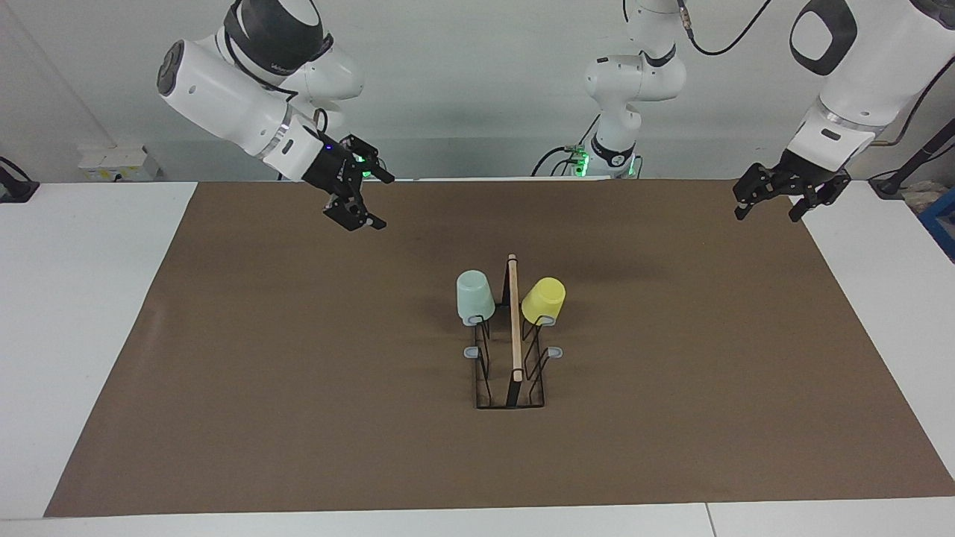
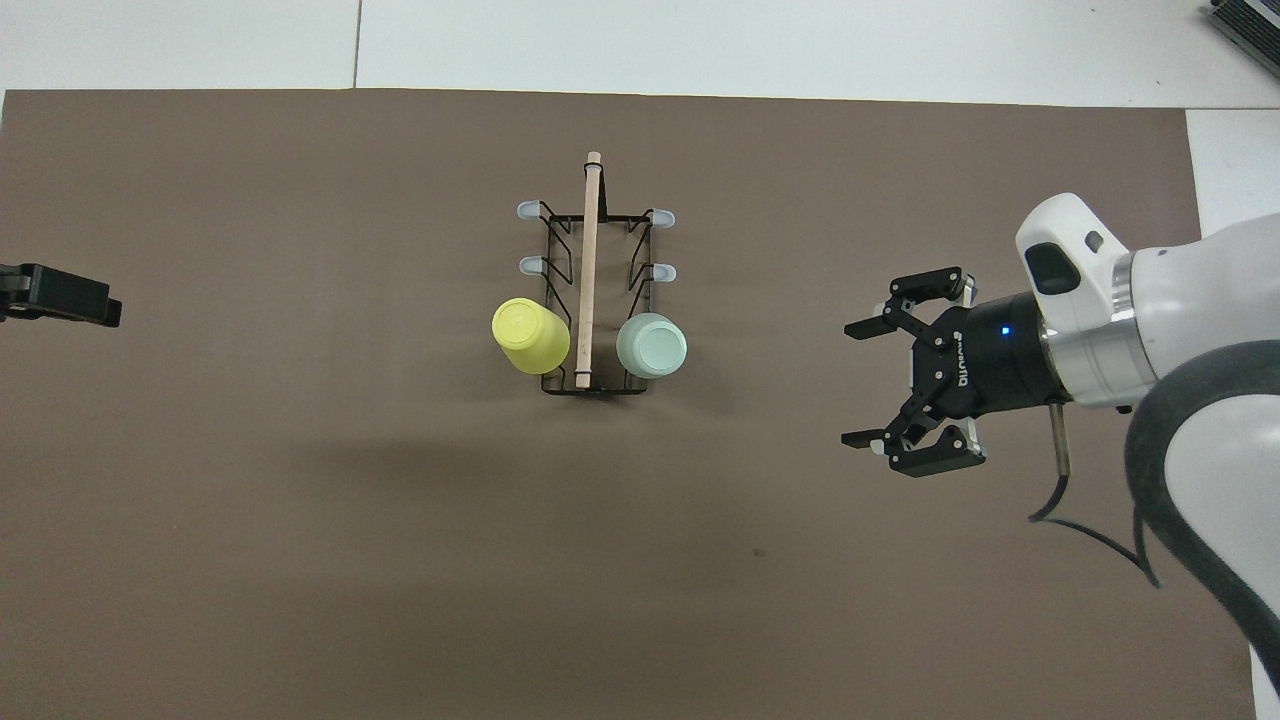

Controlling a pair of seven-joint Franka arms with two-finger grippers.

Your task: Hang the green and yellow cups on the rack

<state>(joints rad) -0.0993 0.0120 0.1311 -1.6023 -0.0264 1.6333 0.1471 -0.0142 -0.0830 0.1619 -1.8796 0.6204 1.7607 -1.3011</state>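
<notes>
The black wire rack with a wooden rod on top stands mid-mat; it also shows in the overhead view. The pale green cup hangs upside down on the prong nearest the robots on the right arm's side, also in the overhead view. The yellow cup hangs the same way on the left arm's side, also in the overhead view. My right gripper is open and empty, raised over the mat toward the right arm's end; it also shows in the overhead view. My left gripper is open and empty over the mat's edge.
The remaining grey-tipped prongs are bare. A brown mat covers the white table. A third white arm stands past the table's edge between my arms. A small box sits at the right arm's end.
</notes>
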